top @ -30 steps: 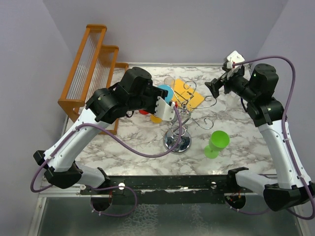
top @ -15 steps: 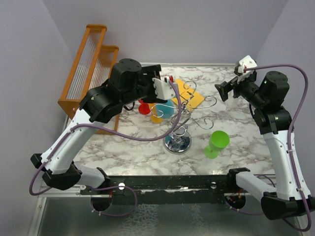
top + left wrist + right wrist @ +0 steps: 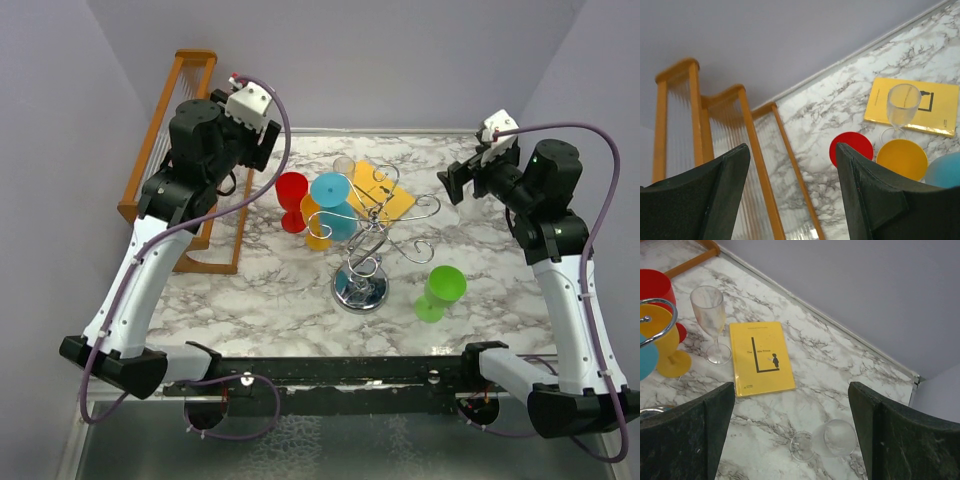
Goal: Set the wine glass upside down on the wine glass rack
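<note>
Table (image 3: 270,290): marble-patterned, carrying all items. Orange rack (image 3: 696,110): at the far left edge, not involved. Left gripper (image 3: 791,150): raised above the orange rack, fingers spread wide, nothing between them. Right gripper (image 3: 791,390): held high at the far right, fingers likewise spread and empty. Rack (image 3: 368,245): chrome wire stand upright at the table's centre on its round base. Book (image 3: 761,358): yellow, flat, behind the rack. Blue glass (image 3: 333,200): at the rack's left arm, foot uppermost and bowl below, long axis near vertical. It appears to hang from the wire, though the seat of the foot in the loop cannot be confirmed from above. Judged on that, the placing looks done for this glass. Governing relation: the blue glass lies right of and nearer than the left gripper, clear of it, and well left of the right gripper. The left arm is the nearer, so any correction of the seating would fall to it, approaching from the left across the red and yellow glasses. Remaining items: green glass (image 3: 440,290) upright right of the base; red glass (image 3: 291,192) and yellow glass (image 3: 315,228) just left of the rack; one clear glass (image 3: 709,310) upright beside the book; another clear glass (image 3: 832,439) upright, nearer the right gripper.
</note>
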You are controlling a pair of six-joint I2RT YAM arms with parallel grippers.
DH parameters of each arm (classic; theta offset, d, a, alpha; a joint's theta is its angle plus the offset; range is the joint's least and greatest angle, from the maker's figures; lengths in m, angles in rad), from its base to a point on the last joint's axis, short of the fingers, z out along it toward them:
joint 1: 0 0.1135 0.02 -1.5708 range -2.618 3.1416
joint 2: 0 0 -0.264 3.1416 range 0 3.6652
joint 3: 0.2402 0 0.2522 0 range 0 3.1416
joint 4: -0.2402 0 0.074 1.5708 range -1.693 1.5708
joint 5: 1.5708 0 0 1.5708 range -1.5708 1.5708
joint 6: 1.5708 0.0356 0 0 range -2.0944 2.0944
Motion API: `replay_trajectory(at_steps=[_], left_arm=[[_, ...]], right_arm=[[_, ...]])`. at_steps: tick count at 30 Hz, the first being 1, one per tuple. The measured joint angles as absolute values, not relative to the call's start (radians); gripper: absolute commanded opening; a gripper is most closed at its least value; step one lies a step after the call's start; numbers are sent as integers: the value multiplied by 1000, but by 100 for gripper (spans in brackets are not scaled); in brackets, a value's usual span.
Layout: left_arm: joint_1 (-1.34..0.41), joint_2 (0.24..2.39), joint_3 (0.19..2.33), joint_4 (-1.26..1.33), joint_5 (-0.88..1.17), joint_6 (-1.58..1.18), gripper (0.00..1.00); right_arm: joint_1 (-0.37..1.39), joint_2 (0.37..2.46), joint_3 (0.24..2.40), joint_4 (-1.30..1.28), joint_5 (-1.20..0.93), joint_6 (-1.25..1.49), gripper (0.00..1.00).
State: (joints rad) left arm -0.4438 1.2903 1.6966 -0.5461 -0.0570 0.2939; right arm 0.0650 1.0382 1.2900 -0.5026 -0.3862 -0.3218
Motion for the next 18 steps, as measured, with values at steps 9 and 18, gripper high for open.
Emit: replay_trajectory(at_steps=[9,18], left_arm=[[-252,1378,1565,-505,121,96,72],[-226,1609,1610,-534,246,67,71]], right_arm=[[64,1074,1339,-522,-386,-320,95],[64,1129,1365,-523,-383,-334,95]])
